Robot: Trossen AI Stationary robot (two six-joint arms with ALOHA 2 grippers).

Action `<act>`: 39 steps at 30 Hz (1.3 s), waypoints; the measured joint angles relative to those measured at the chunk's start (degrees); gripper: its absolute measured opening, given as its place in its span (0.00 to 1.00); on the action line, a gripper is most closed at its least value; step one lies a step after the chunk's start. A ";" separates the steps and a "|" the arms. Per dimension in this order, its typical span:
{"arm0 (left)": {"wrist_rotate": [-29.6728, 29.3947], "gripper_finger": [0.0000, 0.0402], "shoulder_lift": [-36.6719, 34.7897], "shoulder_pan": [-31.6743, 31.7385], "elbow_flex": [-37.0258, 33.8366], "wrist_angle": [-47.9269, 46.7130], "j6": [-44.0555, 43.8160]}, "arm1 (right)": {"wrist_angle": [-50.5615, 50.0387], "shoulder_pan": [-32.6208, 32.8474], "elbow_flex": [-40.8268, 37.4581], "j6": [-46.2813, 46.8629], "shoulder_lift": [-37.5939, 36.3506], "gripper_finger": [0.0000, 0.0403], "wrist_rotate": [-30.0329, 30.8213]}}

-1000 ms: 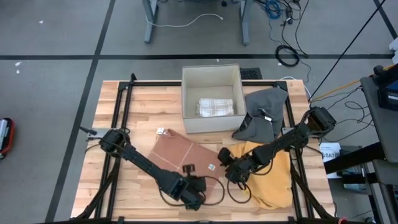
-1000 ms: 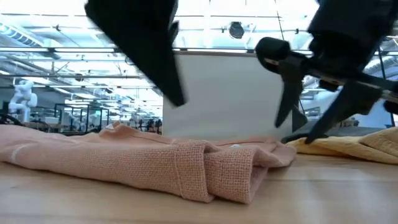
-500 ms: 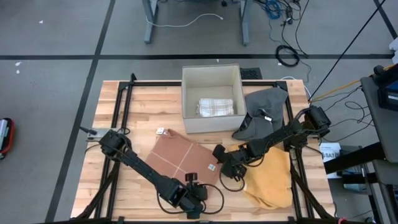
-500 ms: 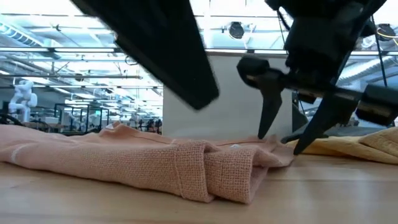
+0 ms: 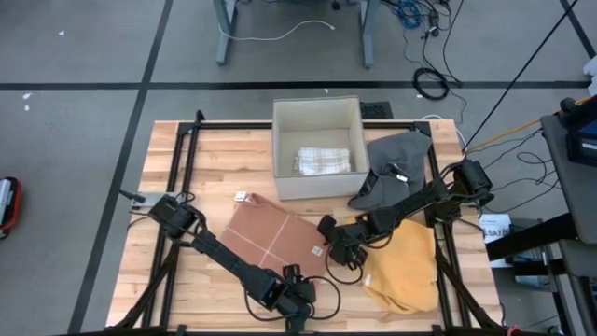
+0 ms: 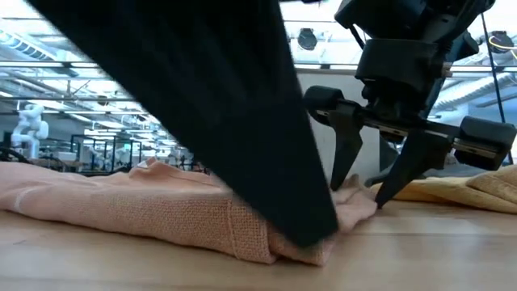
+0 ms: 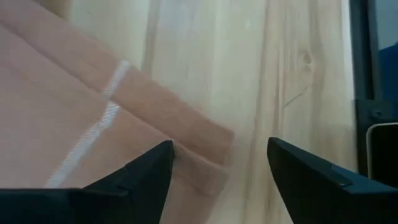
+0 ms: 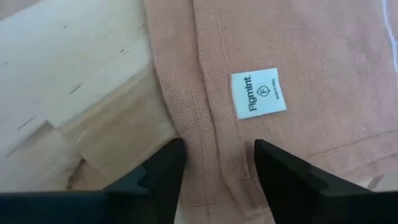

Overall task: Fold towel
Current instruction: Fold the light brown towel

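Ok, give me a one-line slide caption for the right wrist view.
Right gripper, fingers open, poised over the edge of the pink towel beside its white Figmint label, wooden table alongside.

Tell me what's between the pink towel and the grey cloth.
In the high view, the right hand and its arm cross between the pink towel and grey cloth, beside the box.

An open box (image 5: 316, 140) holds a checked cloth (image 5: 323, 161) on the table (image 5: 210, 163).
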 joint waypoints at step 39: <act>-8.07 0.02 3.13 -3.94 13.07 -9.92 14.93 | -14.51 3.16 -0.13 10.76 -16.70 0.00 -10.83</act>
